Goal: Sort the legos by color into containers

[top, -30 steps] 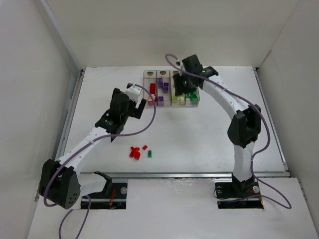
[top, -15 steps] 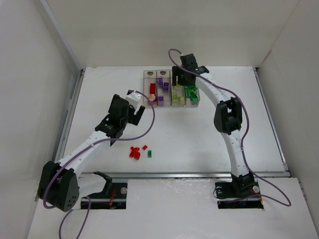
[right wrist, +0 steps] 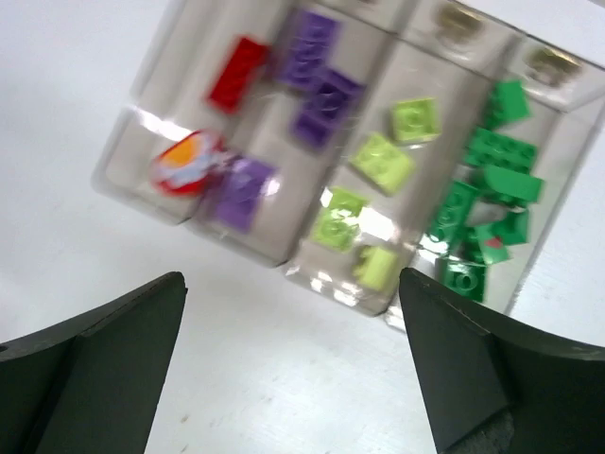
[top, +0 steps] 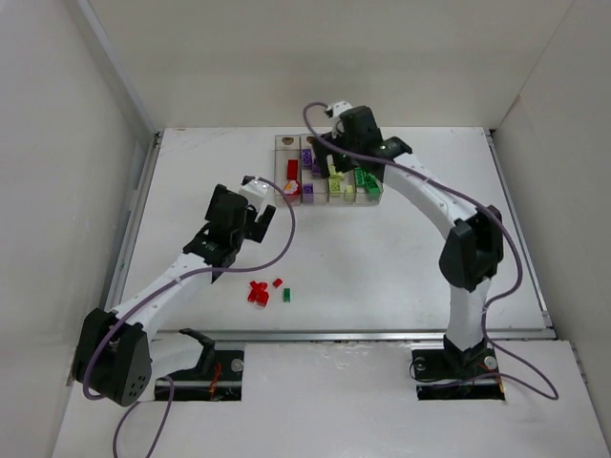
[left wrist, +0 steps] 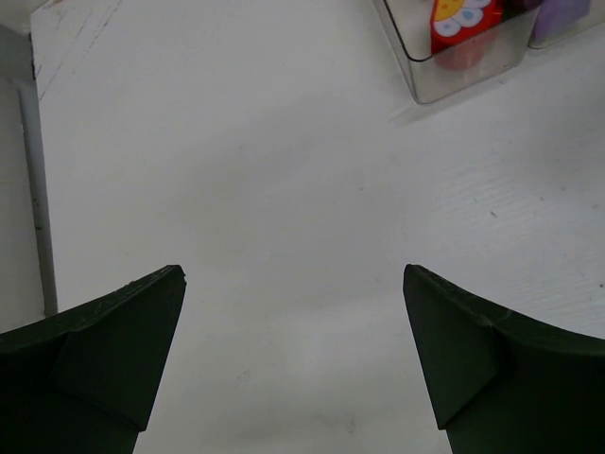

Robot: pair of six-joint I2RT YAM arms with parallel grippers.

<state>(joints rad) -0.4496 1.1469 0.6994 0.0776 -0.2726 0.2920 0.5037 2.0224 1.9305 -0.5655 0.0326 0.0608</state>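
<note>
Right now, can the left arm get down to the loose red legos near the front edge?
Probably yes. The left gripper is open and empty, and the red legos lie on bare table beside that arm, nothing between. The right gripper is over the containers.

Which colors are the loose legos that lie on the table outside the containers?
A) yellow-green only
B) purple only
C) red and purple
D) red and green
D: a few red legos and one green lego lie on the table, well apart from the containers.
</note>
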